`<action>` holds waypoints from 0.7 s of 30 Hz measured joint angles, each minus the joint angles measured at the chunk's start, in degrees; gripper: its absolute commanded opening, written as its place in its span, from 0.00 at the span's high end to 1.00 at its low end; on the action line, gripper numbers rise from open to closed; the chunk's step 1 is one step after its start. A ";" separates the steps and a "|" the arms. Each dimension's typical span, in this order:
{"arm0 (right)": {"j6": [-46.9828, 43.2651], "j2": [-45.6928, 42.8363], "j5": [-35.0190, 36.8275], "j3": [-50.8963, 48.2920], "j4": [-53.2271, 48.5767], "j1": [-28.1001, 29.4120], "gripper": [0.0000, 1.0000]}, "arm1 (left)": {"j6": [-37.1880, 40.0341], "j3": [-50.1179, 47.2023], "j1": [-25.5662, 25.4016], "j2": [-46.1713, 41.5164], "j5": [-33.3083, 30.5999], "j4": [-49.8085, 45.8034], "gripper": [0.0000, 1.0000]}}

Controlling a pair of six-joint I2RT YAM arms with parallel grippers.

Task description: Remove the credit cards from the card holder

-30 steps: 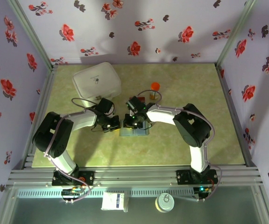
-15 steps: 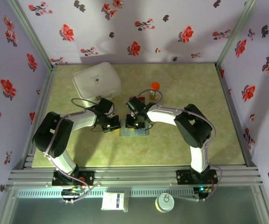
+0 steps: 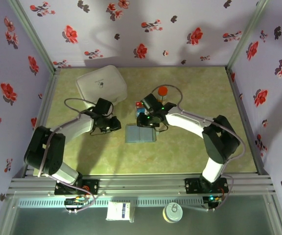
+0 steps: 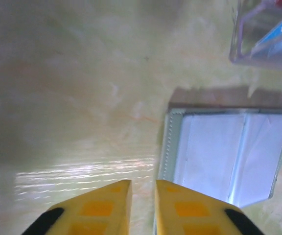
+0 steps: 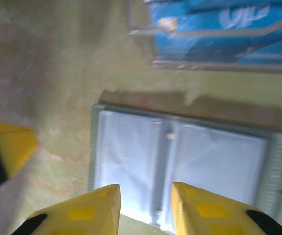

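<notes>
Starting at the upper left of the overhead view, a big white lidded case (image 3: pixel 101 84) sits on the green counter (image 3: pixel 195 147). Lower and to its right, the left claw (image 3: pixel 114 124) ends just left of the card holder (image 3: pixel 141 134), apart from it.

On the left wrist camera, that claw (image 4: pixel 142 183) has its yellow fingers (image 4: pixel 104 205) a narrow slit apart. Bare counter shows through the slit, and nothing is gripped. The card holder (image 4: pixel 229 156) lies opened flat at the lower right of that frame, its two pale panels facing up.

In the middle of the overhead view the card holder lies flat, a little below centre. The right claw (image 3: pixel 144 121) is over its upper edge.

From the right wrist camera, this claw (image 5: pixel 146 188) is parted wider, and the fold of the card holder (image 5: pixel 180 166) shows in the gap beneath it. It grips nothing. Whether the tips touch the wallet I cannot tell.

Above the holder in that frame stands a clear plastic box (image 5: pixel 146 44), near it but not touching. A blue credit card (image 5: pixel 219 24) seems to lie inside.

Further right in the overhead view, an orange-capped bottle (image 3: pixel 163 91) stands upright beyond the right arm.
</notes>
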 measured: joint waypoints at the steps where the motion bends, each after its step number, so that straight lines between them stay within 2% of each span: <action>1: -0.72 -1.18 0.92 -0.76 -0.44 -1.09 0.53 | 0.44 0.00 0.72 -0.96 -0.92 -0.50 0.67; 6: -3.91 -5.64 5.18 -4.90 -2.25 -6.71 0.28 | 2.82 -0.11 3.54 -5.44 -5.11 -2.60 0.45; 7: -4.44 -6.51 6.29 -5.73 -2.75 -7.82 0.21 | 3.19 -0.24 4.15 -6.34 -5.92 -2.89 0.39; 8: -5.16 -7.34 7.50 -6.51 -3.17 -8.85 0.09 | 3.63 -0.50 4.83 -7.23 -6.73 -2.99 0.22; 9: -5.66 -8.07 8.63 -7.17 -3.34 -9.66 0.01 | 4.15 -0.87 5.46 -8.00 -7.39 -2.97 0.11; 10: -6.45 -8.92 10.01 -7.91 -3.61 -10.62 0.01 | 4.57 -1.38 6.23 -8.81 -8.11 -2.99 0.02; 16: -10.82 -11.89 17.75 -10.62 -4.20 -15.23 0.01 | 6.03 -4.79 11.13 -10.91 -11.80 -3.41 0.00; 21: -15.19 -12.52 26.36 -14.27 -1.64 -18.95 0.01 | 8.20 -7.82 14.43 -13.64 -17.42 -3.21 0.00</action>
